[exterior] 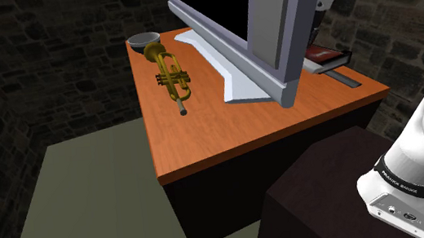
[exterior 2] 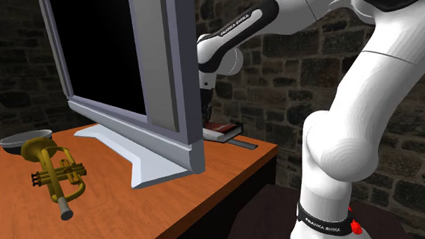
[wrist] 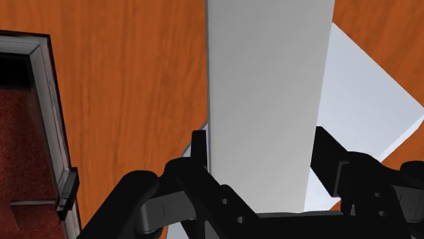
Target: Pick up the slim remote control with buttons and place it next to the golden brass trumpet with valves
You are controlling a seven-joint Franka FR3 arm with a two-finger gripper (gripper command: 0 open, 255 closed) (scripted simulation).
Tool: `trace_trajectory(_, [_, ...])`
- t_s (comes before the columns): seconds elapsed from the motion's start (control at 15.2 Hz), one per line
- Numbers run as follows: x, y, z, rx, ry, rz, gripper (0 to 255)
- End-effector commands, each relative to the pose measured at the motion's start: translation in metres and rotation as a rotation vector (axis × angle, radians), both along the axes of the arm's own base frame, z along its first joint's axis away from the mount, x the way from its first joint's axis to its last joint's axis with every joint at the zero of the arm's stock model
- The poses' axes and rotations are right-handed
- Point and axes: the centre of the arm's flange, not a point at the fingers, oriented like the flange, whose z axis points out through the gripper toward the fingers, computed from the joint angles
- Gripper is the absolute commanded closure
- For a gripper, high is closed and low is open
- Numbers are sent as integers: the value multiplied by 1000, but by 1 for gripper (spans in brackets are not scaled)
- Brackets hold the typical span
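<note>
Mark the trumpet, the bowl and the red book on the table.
trumpet (exterior: 172, 79), shoulder view, on its valves.
bowl (exterior: 145, 40), shoulder view, on its grey inside.
red book (exterior: 319, 52), shoulder view, on its red cover.

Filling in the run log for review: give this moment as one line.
gripper open, by monitor | remote on desk beside book, not held | trumpet before screen
</note>
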Motion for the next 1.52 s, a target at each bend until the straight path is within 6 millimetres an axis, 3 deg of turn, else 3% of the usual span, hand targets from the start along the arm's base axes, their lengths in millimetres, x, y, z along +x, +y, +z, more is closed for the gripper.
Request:
trace_trajectory(0.0, [-1, -1, 11, 0, 0, 0, 255])
trace_trajectory(0.99, [-1, -1, 89, 0, 0, 0, 255])
trace_trajectory(1.45, [18, 89, 90, 0, 0, 0, 255])
